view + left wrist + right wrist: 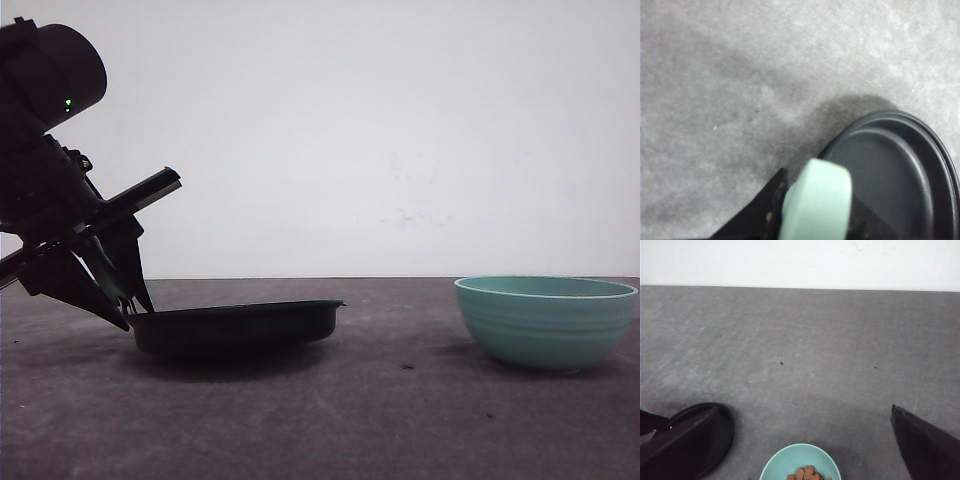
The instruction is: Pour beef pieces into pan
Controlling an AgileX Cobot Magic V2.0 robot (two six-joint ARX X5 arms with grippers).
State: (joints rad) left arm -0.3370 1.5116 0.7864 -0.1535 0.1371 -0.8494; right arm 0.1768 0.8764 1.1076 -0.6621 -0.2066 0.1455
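My left arm: it slants down from the upper left of the front view, wrist high, fingers pointing down and to the right toward the table.
My left gripper (125, 300): its tips sit at the pan's left edge, clenched on the mint-green handle (816, 205), which lies between my dark fingers (757, 215) in the left wrist view.
Pan (238, 325): on the grey table (400, 420), left of centre, its left side by my fingers slightly lower than its right rim; its black inside looks bare.
Teal bowl (545, 320): upright on the right, well apart from the pan.
Beef pieces (807, 473): an orange-brown heap inside the bowl, seen from my right wrist.
My right gripper (800, 450): its fingers (927, 447) are spread wide, released, with the bowl lying between them below.
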